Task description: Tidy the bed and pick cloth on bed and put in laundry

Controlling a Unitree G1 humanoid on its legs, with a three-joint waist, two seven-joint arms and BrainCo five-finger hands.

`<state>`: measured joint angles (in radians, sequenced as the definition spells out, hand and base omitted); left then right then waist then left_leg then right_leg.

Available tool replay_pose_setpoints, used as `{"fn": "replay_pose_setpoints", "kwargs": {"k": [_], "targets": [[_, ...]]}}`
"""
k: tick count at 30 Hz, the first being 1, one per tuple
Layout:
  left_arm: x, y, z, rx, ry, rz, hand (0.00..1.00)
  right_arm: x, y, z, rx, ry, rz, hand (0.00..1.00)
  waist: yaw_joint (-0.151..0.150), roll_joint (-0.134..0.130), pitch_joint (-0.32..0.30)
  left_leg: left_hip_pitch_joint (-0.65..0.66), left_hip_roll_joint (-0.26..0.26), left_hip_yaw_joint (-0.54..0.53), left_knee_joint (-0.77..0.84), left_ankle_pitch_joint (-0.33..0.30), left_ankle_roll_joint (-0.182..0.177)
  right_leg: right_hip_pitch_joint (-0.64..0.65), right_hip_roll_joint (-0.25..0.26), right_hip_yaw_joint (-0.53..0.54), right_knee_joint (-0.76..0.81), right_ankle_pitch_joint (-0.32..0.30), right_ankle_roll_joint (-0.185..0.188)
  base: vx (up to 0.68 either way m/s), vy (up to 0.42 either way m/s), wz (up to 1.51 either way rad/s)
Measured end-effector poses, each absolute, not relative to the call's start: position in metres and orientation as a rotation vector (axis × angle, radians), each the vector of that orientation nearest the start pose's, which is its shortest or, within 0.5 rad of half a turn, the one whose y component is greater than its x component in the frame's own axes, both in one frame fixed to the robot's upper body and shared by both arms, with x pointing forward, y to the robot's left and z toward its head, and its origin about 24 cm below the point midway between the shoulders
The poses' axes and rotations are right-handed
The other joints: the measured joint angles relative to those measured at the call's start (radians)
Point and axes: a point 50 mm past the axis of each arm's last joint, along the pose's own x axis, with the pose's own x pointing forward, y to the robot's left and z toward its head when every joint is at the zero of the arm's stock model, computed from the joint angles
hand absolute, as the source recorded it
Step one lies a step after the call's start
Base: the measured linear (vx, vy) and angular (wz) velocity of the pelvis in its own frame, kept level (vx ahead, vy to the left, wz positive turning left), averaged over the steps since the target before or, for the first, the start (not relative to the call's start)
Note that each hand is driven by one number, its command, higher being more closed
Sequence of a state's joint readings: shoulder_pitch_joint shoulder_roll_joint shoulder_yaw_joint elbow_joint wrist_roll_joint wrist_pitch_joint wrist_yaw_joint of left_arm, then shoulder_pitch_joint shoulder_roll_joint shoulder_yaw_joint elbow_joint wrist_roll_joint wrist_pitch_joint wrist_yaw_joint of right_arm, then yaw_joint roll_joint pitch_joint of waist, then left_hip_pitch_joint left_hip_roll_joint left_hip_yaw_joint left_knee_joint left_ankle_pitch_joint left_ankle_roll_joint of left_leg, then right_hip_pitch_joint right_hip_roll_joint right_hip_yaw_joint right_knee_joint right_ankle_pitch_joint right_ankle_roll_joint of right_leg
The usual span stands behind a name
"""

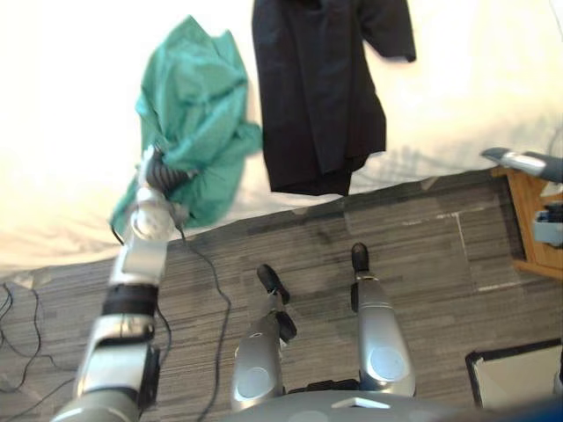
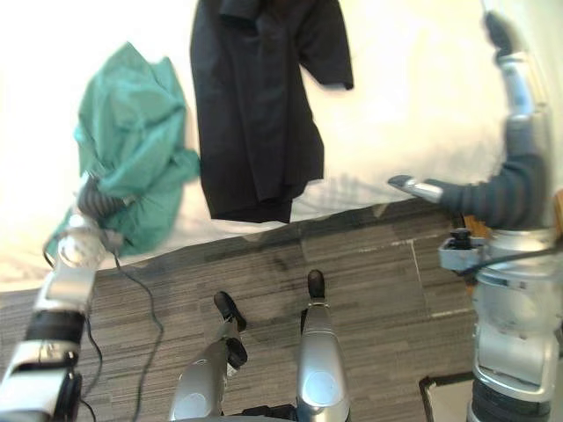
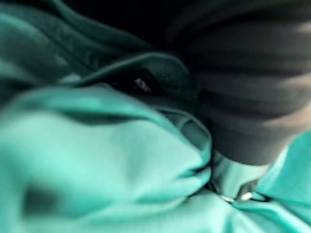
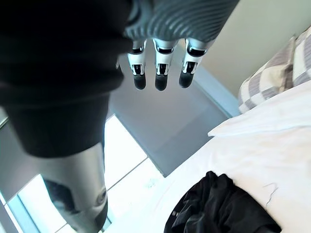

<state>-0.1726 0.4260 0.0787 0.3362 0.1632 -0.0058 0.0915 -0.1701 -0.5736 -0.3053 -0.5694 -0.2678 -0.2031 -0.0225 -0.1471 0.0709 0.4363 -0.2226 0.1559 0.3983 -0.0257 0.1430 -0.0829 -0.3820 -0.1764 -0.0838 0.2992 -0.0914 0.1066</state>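
- The left hand [image 1: 161,173] is sunk to the wrist in the green cloth [image 1: 198,114]. Its fingers are buried in the folds, so I cannot tell whether they are closed on the fabric or only pushed into it.
- In the left wrist view the green cloth bunches tight against the hand's dark ribbed cover.
- The right hand [image 2: 515,171] is raised high on the robot's right. Its fingers [image 4: 160,73] are straight, side by side and holding nothing, and the thumb [image 2: 413,186] sticks out apart from them.
- The right hand is well apart from both cloths.
- The green cloth lies crumpled on the white bed [image 1: 70,105] at its near edge. Its lower part droops over the side toward the grey floor [image 1: 422,255].
- The black cloth [image 1: 317,97] lies spread flat just beside the green one, on the robot's right of it. Its hem hangs over the same edge of the bed.
- Where the two cloths come closest, I cannot tell whether they touch.
- In the right wrist view a checked pillow [image 4: 272,77] sits on the bed beyond the black cloth.
- A wooden piece of furniture [image 1: 532,220] stands on the floor at the robot's right.
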Motion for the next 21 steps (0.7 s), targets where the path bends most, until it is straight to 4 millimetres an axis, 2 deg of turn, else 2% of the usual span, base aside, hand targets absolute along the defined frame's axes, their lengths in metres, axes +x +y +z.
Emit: {"fn": "replay_pose_setpoints", "kwargs": {"k": [2, 3, 4, 5, 7, 8, 10, 13, 15, 17, 21], "targets": [[0.222, 0.262, -0.045, 0.494, 0.498, 0.097, 1.00, 0.230, -0.219, 0.259, -0.904, -0.923, -0.200, 0.00, 0.010, 0.001, 0.000, 0.003, 0.003, -0.033, 0.003, -0.002, -0.001, 0.035, 0.000, -0.031, -0.017, 0.001, 0.000, 0.03, -0.017, 0.32], [0.203, 0.259, -0.067, 0.472, 0.614, 0.072, 1.00, 0.237, -0.222, 0.258, -0.917, -0.891, -0.213, 0.00, 0.019, 0.000, 0.000, 0.002, 0.003, -0.043, 0.003, -0.002, -0.001, 0.043, 0.000, -0.039, -0.024, 0.003, 0.000, 0.02, 0.000, 0.43], [0.164, 0.252, -0.103, 0.424, 0.810, 0.036, 1.00, 0.248, -0.230, 0.256, -0.958, -0.819, -0.236, 0.00, 0.043, -0.002, 0.001, -0.006, 0.005, -0.062, 0.006, -0.002, -0.001, 0.055, 0.001, -0.057, -0.037, 0.007, 0.000, 0.02, 0.007, 0.44], [0.128, 0.247, -0.123, 0.396, 0.944, 0.013, 1.00, 0.260, -0.236, 0.254, -0.992, -0.750, -0.248, 0.00, 0.067, -0.004, 0.002, -0.012, 0.006, -0.084, 0.006, -0.001, -0.001, 0.070, 0.001, -0.077, -0.055, 0.014, -0.001, 0.02, 0.009, 0.45], [0.097, 0.246, -0.134, 0.399, 1.037, -0.003, 1.00, 0.277, -0.242, 0.252, -1.020, -0.664, -0.264, 0.00, 0.107, -0.006, 0.002, -0.013, 0.006, -0.101, 0.006, 0.001, 0.000, 0.093, 0.001, -0.098, -0.069, 0.017, -0.001, 0.01, 0.013, 0.44], [0.076, 0.249, -0.137, 0.414, 1.088, -0.001, 1.00, 0.293, -0.242, 0.253, -1.031, -0.608, -0.271, 0.00, 0.139, -0.006, 0.002, -0.014, 0.006, -0.120, 0.005, 0.007, 0.001, 0.115, 0.001, -0.124, -0.082, 0.019, -0.003, 0.00, 0.015, 0.49], [0.068, 0.252, -0.138, 0.429, 1.106, 0.002, 1.00, 0.307, -0.241, 0.260, -1.060, -0.576, -0.283, 0.00, 0.163, -0.006, 0.002, -0.026, 0.005, -0.141, -0.001, 0.018, 0.003, 0.120, 0.000, -0.143, -0.090, 0.022, -0.005, -0.01, 0.014, 0.41], [0.070, 0.253, -0.137, 0.458, 1.089, -0.018, 1.00, 0.329, -0.241, 0.279, -1.106, -0.526, -0.341, 0.00, 0.193, -0.007, 0.002, -0.040, -0.001, -0.170, -0.047, 0.056, 0.004, 0.114, 0.002, -0.177, -0.106, 0.033, -0.009, -0.02, 0.021, 0.30], [0.076, 0.255, -0.134, 0.446, 1.050, -0.018, 1.00, 0.344, -0.242, 0.293, -1.129, -0.472, -0.379, 0.00, 0.216, -0.007, 0.003, -0.045, -0.005, -0.180, -0.072, 0.073, 0.007, 0.109, 0.003, -0.185, -0.116, 0.040, -0.008, 0.01, 0.011, 0.11], [0.085, 0.261, -0.130, 0.461, 1.018, -0.020, 1.00, 0.351, -0.245, 0.303, -1.160, -0.433, -0.402, 0.00, 0.226, -0.007, 0.003, -0.062, -0.005, -0.193, -0.072, 0.078, 0.008, 0.107, 0.003, -0.201, -0.126, 0.044, -0.007, 0.02, -0.004, 0.18], [0.110, 0.268, -0.118, 0.475, 0.941, -0.049, 1.00, 0.353, -0.265, 0.337, -1.207, -0.342, -0.519, 0.00, 0.256, -0.007, 0.005, -0.127, -0.008, -0.217, -0.071, 0.097, 0.012, 0.062, 0.004, -0.221, -0.140, 0.061, -0.010, 0.03, -0.012, 0.14]]}}
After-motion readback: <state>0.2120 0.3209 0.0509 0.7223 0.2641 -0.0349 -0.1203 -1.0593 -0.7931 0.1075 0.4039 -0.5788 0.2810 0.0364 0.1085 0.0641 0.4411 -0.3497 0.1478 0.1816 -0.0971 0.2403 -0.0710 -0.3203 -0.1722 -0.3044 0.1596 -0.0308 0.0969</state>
